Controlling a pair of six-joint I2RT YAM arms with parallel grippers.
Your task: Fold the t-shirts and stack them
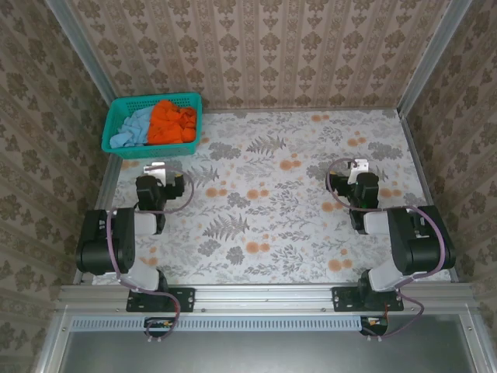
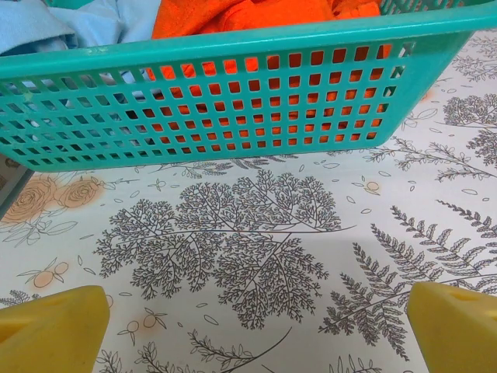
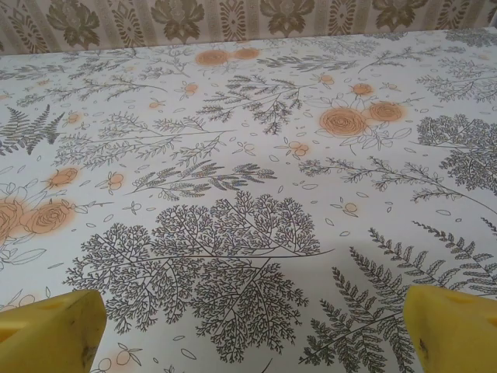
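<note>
Both shirts are crumpled up in the basket (image 1: 152, 149) at the far left corner of the table (image 1: 272, 210). The orange shirt (image 1: 171, 122) is on the right side and the blue shirt (image 1: 128, 132) is bunched against the left. Nothing's out on the table yet, so I'd say the step in hand is pulling the first one out.

The left claw (image 1: 158, 168) hovers just in front of the basket's near wall, jaws spread wide and holding nothing. The right claw (image 1: 359, 165) is well apart on the right side of the table, also wide and empty.

My take: the left arm should do the grab, it's right there. That near wall sits between the fingers and the cloth, so go up over the rim first and come down from above. I'd pick the orange one. Pinch a single fold near the top, not deep, because the two shirts touch and the blue one may get dragged along. The basket looks light, so lift straight up to avoid tipping it. Then set the shirt down mid-table where both arms can reach.
</note>
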